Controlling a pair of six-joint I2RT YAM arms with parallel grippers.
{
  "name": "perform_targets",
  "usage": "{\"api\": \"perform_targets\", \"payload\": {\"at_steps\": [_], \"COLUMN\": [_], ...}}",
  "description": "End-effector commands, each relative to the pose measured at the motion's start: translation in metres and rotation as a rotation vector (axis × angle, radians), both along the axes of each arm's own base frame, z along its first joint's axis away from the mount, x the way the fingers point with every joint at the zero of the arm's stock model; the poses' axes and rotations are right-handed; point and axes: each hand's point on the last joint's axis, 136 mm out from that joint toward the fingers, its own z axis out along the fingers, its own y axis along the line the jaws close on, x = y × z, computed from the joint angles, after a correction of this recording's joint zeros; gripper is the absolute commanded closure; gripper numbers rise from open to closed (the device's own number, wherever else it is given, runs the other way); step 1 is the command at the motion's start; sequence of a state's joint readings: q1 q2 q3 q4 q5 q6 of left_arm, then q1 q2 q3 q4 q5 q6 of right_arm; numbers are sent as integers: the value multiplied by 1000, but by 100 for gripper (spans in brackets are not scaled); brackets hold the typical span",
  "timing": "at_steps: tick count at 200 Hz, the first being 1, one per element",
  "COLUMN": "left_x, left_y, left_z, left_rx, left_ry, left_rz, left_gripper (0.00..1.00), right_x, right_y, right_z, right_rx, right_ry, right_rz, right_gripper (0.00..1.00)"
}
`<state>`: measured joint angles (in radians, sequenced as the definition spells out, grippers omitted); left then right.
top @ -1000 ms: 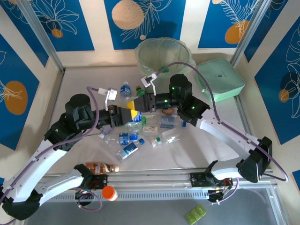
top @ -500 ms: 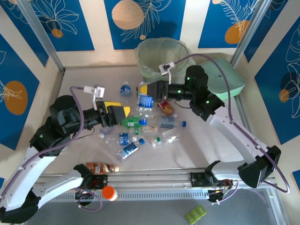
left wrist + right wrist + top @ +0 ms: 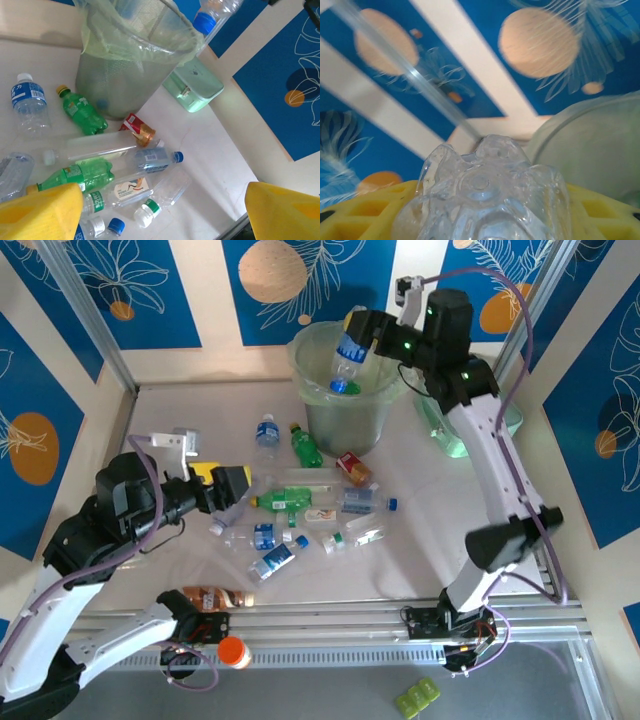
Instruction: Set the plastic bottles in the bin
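The bin (image 3: 345,390) stands at the back of the table, lined with a thin bag. My right gripper (image 3: 360,332) is shut on a clear blue-labelled bottle (image 3: 346,358) and holds it cap down over the bin's mouth. In the right wrist view the bottle's base (image 3: 485,200) sits between yellow fingers (image 3: 600,215), with the bin rim (image 3: 590,145) behind. My left gripper (image 3: 222,485) hangs open and empty at the left end of the pile. Several plastic bottles lie there: green (image 3: 82,112), red-labelled (image 3: 139,129), blue-capped (image 3: 155,160), green-capped (image 3: 160,197).
A flat mint-green box (image 3: 195,90) sits right of the bin, partly behind the right arm. A brown-labelled bottle (image 3: 205,597) and an orange cap (image 3: 232,650) lie by the near metal rail. An upright blue-labelled bottle (image 3: 266,432) stands left of the bin.
The right arm has lifted the blue-labelled bottle from the pile up and back over the bin. The left gripper has opened and drawn back to the left.
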<state>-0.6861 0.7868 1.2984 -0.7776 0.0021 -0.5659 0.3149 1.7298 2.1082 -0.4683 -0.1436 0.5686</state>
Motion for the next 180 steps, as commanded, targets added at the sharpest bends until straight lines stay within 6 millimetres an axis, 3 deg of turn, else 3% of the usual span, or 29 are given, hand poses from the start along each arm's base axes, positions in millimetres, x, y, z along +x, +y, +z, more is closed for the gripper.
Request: {"api": "perform_targets", "payload": {"at_steps": [1,28,49,83,109,134,150,180], "left_x": [-2,-5,-8,-10,-9,-10,-10,-7], "left_y": [2,-4,-5,-7,-7,-7,-8,-4], "left_z": [-4,-8,-4,-2,-2,-2,2,6], "left_rx": [6,-21,-46,-62,-59,-63,-72,-73], "left_ry": [-9,11,-7,-9,-7,2,6,0], "left_rz": [-2,-28,-43,-56,-51,-53,-53,-24], "left_gripper": [16,17,17,17,17,17,17,16], "right_x": [46,84,105,116,115,113,109,97], "right_y": [-20,-26,-23,-8,6,6,0,-9], "right_z": [-42,-75,-116,-178,-206,-200,-180,-139], "right_rx": [-176,-256,-352,-397,-431,-448,-446,-434], "right_ry": [49,92,127,239,273,262,227,159], "right_rz": [-127,-172,-213,-185,-149,-147,-161,-180], "right_gripper": [56,56,57,55,48,36,29,24]}}
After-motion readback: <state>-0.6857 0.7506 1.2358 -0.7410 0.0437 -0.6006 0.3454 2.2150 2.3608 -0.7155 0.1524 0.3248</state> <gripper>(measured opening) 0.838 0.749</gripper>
